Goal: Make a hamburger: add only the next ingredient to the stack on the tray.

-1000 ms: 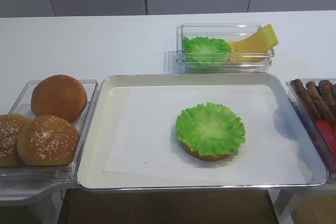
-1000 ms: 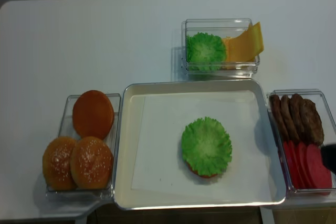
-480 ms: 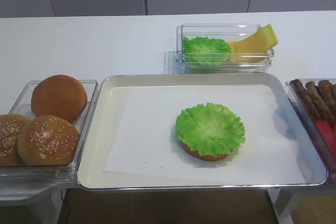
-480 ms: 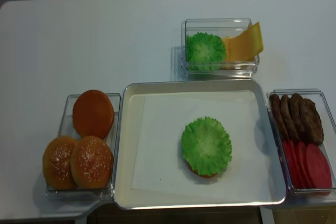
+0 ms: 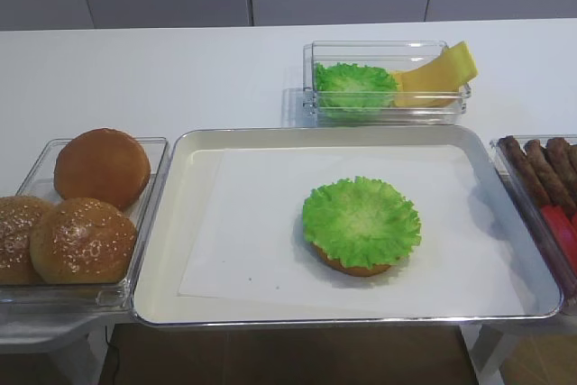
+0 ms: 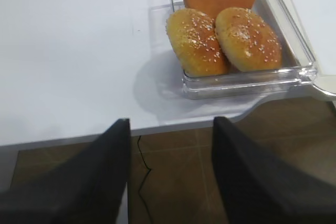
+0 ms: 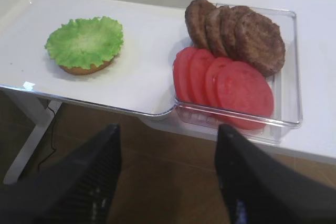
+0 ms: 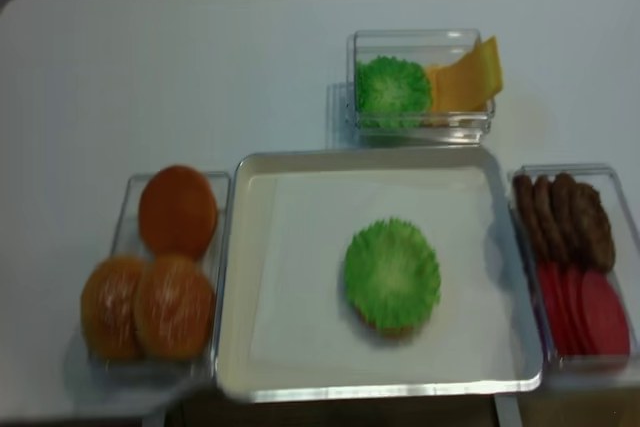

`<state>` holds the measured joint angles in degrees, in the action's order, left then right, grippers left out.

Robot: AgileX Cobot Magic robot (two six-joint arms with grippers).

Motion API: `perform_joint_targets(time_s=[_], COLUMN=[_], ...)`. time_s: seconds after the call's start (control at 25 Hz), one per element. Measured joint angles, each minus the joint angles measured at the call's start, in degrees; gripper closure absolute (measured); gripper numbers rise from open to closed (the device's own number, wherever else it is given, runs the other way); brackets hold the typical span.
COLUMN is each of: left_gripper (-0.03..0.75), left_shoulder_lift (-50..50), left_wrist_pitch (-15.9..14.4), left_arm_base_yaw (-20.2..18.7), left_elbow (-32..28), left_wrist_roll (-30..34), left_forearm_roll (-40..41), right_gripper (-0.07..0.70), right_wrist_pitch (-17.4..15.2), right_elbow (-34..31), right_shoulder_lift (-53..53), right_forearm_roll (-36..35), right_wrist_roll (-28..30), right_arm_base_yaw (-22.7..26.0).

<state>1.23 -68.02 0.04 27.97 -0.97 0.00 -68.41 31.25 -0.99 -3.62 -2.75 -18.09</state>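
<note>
On the silver tray (image 5: 171, 268) with its white paper liner, the stack is a flat bun bottom (image 5: 356, 268) with a bright green lettuce leaf (image 5: 361, 220) lying on top, covering it and overhanging its rim. The right wrist view shows the same leaf (image 7: 84, 41) and bun (image 7: 84, 68) far to the upper left. My right gripper (image 7: 168, 129) hangs open and empty over the floor, off the table's front edge, below the tomato bin. My left gripper (image 6: 170, 121) is also open and empty, off the table's front edge below the bun bin. Neither gripper shows in the high views.
A clear bin (image 5: 311, 101) behind the tray holds another lettuce leaf (image 5: 354, 85) and yellow cheese (image 5: 442, 74). Left of the tray, a bin holds three domed buns (image 5: 101, 167). At the right, a bin holds brown patties (image 7: 236, 32) and red tomato slices (image 7: 226, 85).
A dark gripper tip at the right edge of the overhead view, over the tomato slices, has drawn back out of sight. The lettuce and bun have not moved.
</note>
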Motion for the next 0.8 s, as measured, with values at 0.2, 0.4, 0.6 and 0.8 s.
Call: perform_joint_targets(time_s=[0.2,0.4,0.6,0.8], left_gripper=[0.344,0.344,0.344,0.344], left_shoulder_lift=[0.0,0.0,0.0,0.0], left_wrist_pitch=[0.0,0.0,0.0,0.0], left_arm_base_yaw=[0.0,0.0,0.0,0.0], left_elbow=[0.0,0.0,0.0,0.0], left_wrist_roll=[0.0,0.0,0.0,0.0], left_forearm_roll=[0.0,0.0,0.0,0.0], right_gripper=[0.204,0.204,0.204,0.204], right_wrist_pitch=[2.37,2.59,2.59,2.59], right_elbow=[-2.33,-3.56,-3.98,-3.98], right_shoulder_lift=[-0.07,-0.07,-0.07,-0.07], right_forearm_roll=[-0.69,-0.05,0.07,0.07], right_wrist_roll=[1.28,2.35,2.75,2.75], right_arm_base_yaw=[0.0,0.0,0.0,0.0])
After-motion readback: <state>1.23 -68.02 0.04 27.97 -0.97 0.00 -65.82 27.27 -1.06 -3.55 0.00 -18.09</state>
